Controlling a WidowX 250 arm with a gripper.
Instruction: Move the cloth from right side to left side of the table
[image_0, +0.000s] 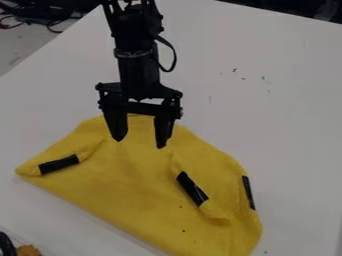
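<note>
End effector (140, 143) hanging wide over yellow cloth (133, 175); sound grasp calling for pressing low, bunching fabric before closing.

1 white surface (287, 105), pale matte top, slight grey tone. Small dark marks (235, 70) on it, right side, toward far part. 1 edge slants across far left; past it, light grey floor (19, 50) with thin black cables (55, 27) and a dark clump, details unclear. Dark strip of background (294, 11) beyond far right edge. Light soft, dull, fairly even.
</note>
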